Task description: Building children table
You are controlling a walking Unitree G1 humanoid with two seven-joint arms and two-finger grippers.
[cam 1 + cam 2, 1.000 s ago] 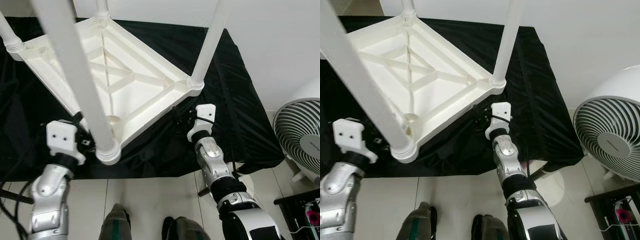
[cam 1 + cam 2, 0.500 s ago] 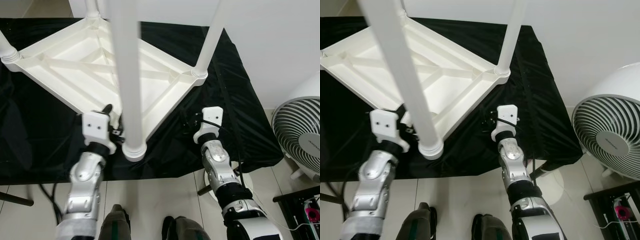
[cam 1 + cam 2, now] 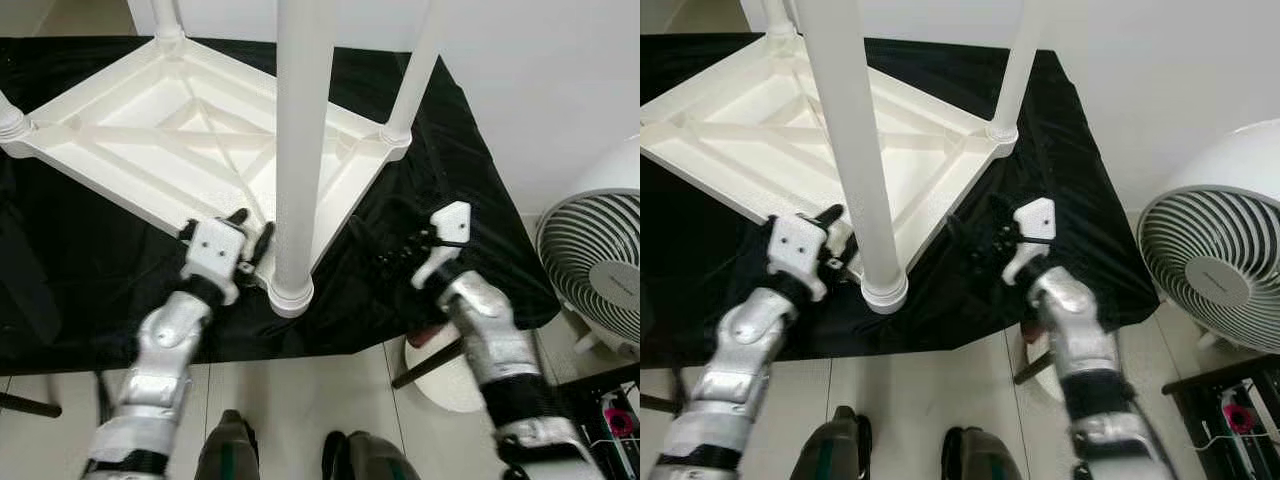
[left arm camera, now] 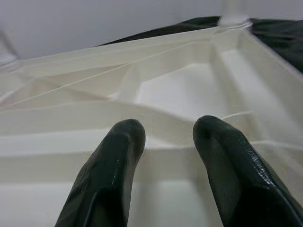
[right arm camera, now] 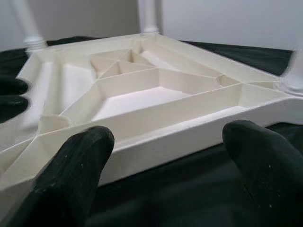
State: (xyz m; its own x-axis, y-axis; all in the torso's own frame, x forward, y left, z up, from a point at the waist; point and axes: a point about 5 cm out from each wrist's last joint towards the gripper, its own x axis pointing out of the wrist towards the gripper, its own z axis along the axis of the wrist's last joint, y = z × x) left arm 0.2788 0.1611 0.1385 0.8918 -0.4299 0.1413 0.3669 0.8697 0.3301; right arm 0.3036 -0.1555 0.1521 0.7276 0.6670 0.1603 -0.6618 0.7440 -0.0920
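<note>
The white plastic children's table [image 3: 150, 135] lies upside down on a black cloth [image 3: 60, 270], its legs pointing up. The near leg [image 3: 300, 150] stands in the corner socket [image 3: 290, 295] closest to me. My left gripper [image 3: 250, 228] is open at the table's near rim, just left of that leg. In the left wrist view its fingers [image 4: 118, 156] point at the rim's ribs. My right gripper [image 3: 395, 255] hangs open over the cloth, a little right of the table's right edge. In the right wrist view its fingers [image 5: 85, 142] are spread wide before the rim [image 5: 189, 127].
A white fan [image 3: 600, 270] stands on the floor at the right, and a separate round white disc is under the cloth's edge. A dark stand [image 3: 610, 400] is at the lower right. My feet [image 3: 230, 450] are on the tiled floor by the cloth's front edge.
The view has shifted. My left gripper has come up and right to the table's near rim beside the leg. My right gripper has drawn back to the right, away from the rim.
</note>
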